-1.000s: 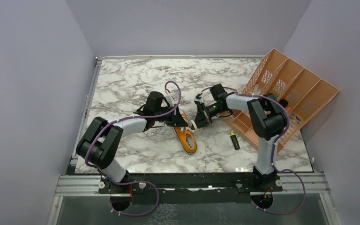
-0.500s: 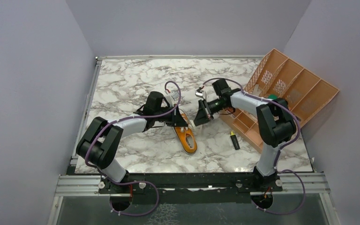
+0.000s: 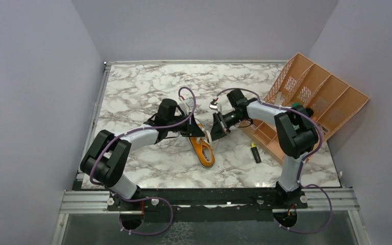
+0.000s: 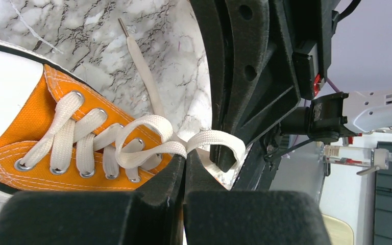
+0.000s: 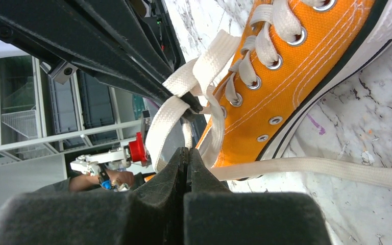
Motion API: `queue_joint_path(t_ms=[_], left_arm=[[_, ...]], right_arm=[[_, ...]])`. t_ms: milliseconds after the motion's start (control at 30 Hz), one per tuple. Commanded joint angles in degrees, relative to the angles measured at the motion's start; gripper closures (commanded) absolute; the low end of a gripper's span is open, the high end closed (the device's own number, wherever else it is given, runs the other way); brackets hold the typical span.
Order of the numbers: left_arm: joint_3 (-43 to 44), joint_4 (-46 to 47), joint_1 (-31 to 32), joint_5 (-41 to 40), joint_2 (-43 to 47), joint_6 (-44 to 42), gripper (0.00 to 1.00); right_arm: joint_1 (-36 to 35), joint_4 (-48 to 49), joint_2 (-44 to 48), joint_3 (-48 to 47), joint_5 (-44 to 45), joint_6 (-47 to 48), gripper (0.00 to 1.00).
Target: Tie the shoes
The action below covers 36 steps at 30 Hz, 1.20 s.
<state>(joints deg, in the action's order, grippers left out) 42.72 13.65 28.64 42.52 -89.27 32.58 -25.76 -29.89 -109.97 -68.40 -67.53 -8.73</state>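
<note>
One sneaker (image 3: 203, 151) only, near the middle of the table (image 3: 143, 92), lying roughly from 12 to 6 o'clock. Orange canvas, white sole, white toe cap, white laces (image 4: 148, 138) through metal eyelets. Two end effectors at its 12 o'clock end: left end effector (image 4: 185, 155) pinched flat on a loop of the laces, right end effector (image 5: 188, 153) clamped on another loop (no gap in either pair). One tilted orange rack (image 3: 311, 102) at 3 o'clock. One marker (image 3: 255, 152) between rack and sneaker.
</note>
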Motion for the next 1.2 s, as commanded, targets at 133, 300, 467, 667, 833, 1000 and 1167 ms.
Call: queue_joint_path(t_ms=[133,300,467,667,833,1000,1167], left_arm=[[-0.6,1.3,0.3,1.9,2.6,0.9,1.00],[-0.8,1.3,0.3,2.5,2.7,1.0,1.00],[-0.2,1.4,0.4,4.0,2.3,1.0,1.00],[-0.2,0.7,0.5,4.7,2.2,1.0,1.00],[-0.6,-0.6,0.5,4.0,3.3,0.6,0.96],[-1.2,-1.2,0.5,4.0,4.3,0.5,0.95],[-1.3,-1.2,0.5,5.2,4.8,0.7,0.84]], right_arm=[[-0.1,-2.5,0.0,0.1,1.3,2.6,0.99],[-1.1,2.3,-1.1,0.5,-0.8,-1.9,0.99],[-1.9,15.7,-0.9,4.5,-1.0,-12.6,0.99],[-2.2,33.9,2.4,11.7,3.1,-25.8,0.99],[-2.5,42.8,2.7,14.7,4.7,-31.5,0.99],[-2.9,45.7,4.5,15.7,6.6,-33.4,0.99],[-3.1,50.4,3.6,17.3,7.2,-37.5,0.99]])
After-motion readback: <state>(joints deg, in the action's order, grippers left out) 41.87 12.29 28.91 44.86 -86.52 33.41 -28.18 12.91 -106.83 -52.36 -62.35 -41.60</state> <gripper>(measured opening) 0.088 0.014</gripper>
